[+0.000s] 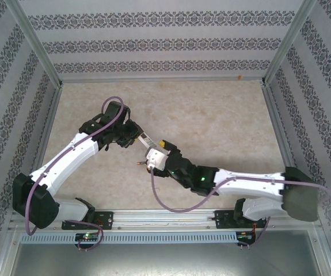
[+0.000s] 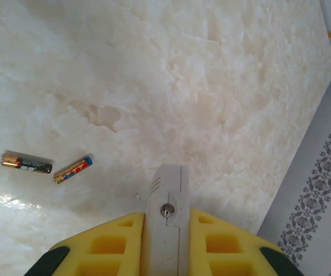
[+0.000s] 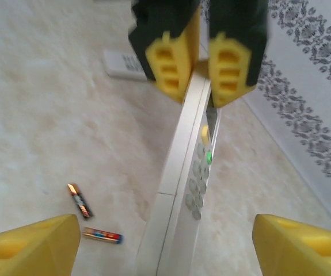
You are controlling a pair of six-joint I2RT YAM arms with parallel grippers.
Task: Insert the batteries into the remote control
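A long white remote control (image 3: 183,184) with grey buttons on one face hangs above the table. My left gripper (image 2: 166,216) is shut on one end of it (image 2: 168,198), yellow fingers pressed to both sides. From the right wrist view that gripper (image 3: 200,63) clamps the far end. My right gripper (image 3: 165,253) is open, its yellow fingers (image 3: 30,247) standing wide on either side of the remote's near end without touching it. Two batteries lie on the table to the left: a dark one (image 3: 80,201) and a red-blue one (image 3: 102,235). From above, both grippers (image 1: 132,133) (image 1: 153,156) meet mid-table.
A second flat white piece with buttons (image 3: 122,64) lies on the table behind the left gripper. Patterned walls (image 1: 303,69) and metal posts enclose the beige table (image 1: 211,121). A tiny orange speck (image 1: 241,75) sits at the far right corner.
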